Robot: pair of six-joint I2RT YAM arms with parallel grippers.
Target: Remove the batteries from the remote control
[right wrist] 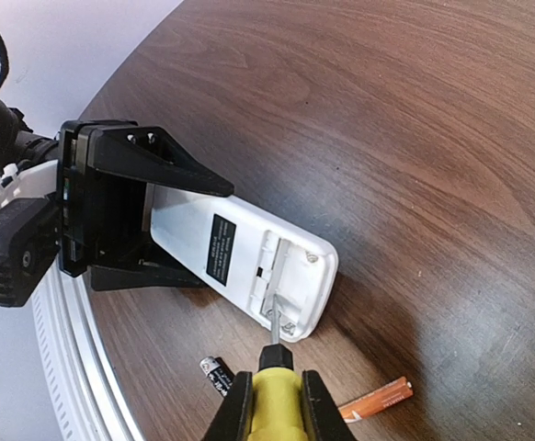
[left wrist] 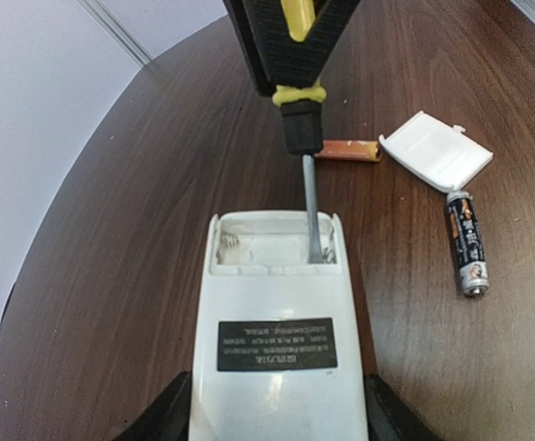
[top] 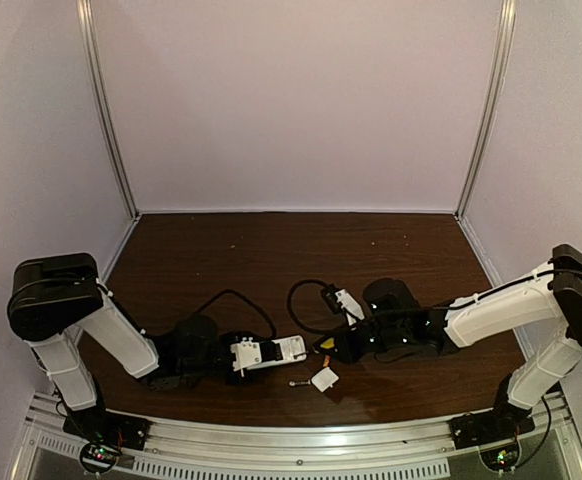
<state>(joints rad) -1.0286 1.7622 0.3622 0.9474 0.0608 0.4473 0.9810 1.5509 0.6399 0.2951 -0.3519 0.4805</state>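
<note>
- The remote control point(top: 289, 348) lies back-up on the table point(top: 271, 260), toward the 6 o'clock edge in the top view, between the two arms.
- The left claw point(top: 267, 353) reaches in from 9 o'clock. It is closed on the remote control, with one finger point(left wrist: 162, 418) pressed to each long side of the label end.
- The remote control's bay point(left wrist: 272, 243) is uncovered at its free end. It shows a bare white floor and a spring contact in the 9 o'clock corner.
- The right claw point(right wrist: 278, 404) comes in from 3 o'clock in the top view. It is clamped tight on the yellow handle of a screwdriver point(right wrist: 277, 390).
- In the left wrist view the screwdriver's metal shaft point(left wrist: 312, 207) slants down, and its tip sits in the 3 o'clock side of the bay.
- An orange battery point(left wrist: 352, 149) lies flat on the table at 1 o'clock of the bay, just past the remote control's end. The screwdriver's collar partly hides it.
- A dark battery point(left wrist: 467, 243) lies on the table at 3 o'clock of the bay, apart from the remote control.
- A white cover point(left wrist: 436, 150) rests at 2 o'clock. Its near corner is just beside the dark battery's tip and close to the orange battery's end.
</note>
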